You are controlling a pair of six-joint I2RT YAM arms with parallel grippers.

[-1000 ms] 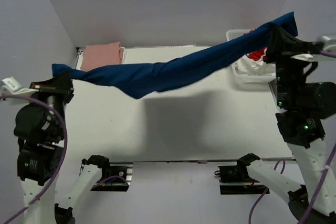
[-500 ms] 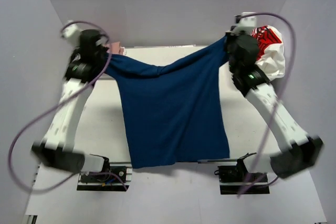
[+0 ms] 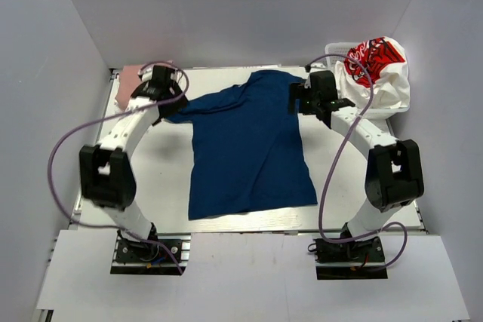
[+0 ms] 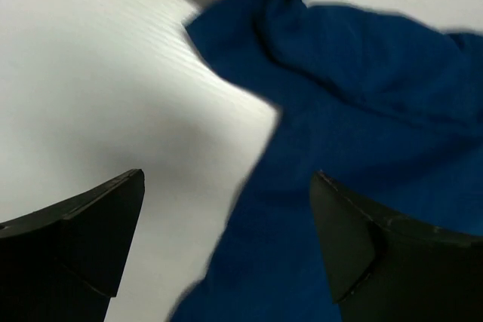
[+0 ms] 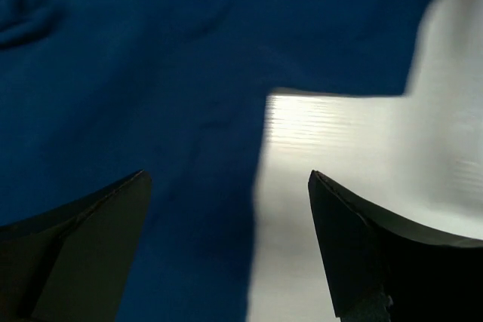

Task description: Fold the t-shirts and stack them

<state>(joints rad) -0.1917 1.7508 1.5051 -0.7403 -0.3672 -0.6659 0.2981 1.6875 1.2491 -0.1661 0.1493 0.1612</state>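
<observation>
Lying spread on the table [image 3: 167,175], navy t-shirt [image 3: 245,148], both jaws parted above it.

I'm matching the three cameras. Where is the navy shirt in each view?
Top external: shirt spread flat on the table.
Left wrist: shirt fills right and top.
Right wrist: shirt fills left and top.
Shared landmark: bare white table beside it.

spread t-shirt [image 3: 245,148] flat on the middle of the table [image 3: 162,179], hem near, collar far, left gripper [image 3: 167,108] over its left sleeve, right gripper [image 3: 300,101] over its right sleeve, folded t-shirt [image 3: 128,85] at the far left corner, basket [image 3: 337,49] at the far right, heaped t-shirt [image 3: 381,72] in it
</observation>
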